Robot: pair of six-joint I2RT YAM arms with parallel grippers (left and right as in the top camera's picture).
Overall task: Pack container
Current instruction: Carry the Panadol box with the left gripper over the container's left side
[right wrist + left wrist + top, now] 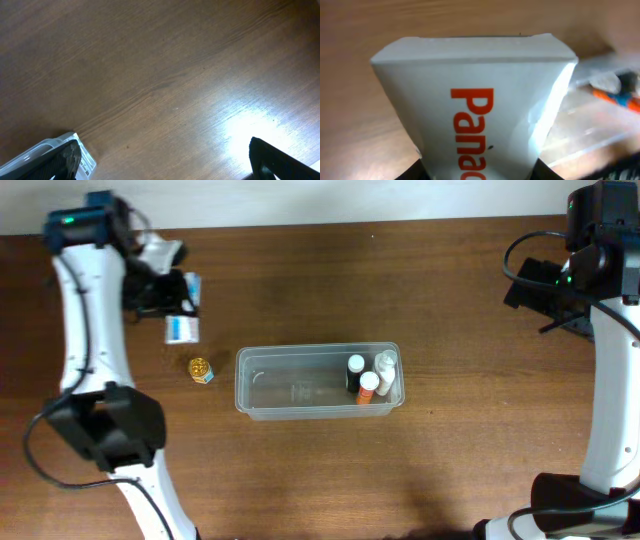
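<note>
Up-left of the container (318,381), the left gripper (477,175) pinches a white box (470,75), apparently for packing; the right gripper (162,150) hangs spread, empty.

I count one container (280,380), clear, on the desk (450,460). Bottles inside it: three, namely one black bottle (355,372), one white bottle (386,368) and one orange bottle (368,387). One small gold-topped jar (200,369). Small white-and-blue boxes: one from overhead as far as I can see; the arm covers part of it. My left wrist view shows one white box (470,100) with orange lettering; it's that same box. Arms: two, left arm (85,330) and right arm (610,400).
</note>
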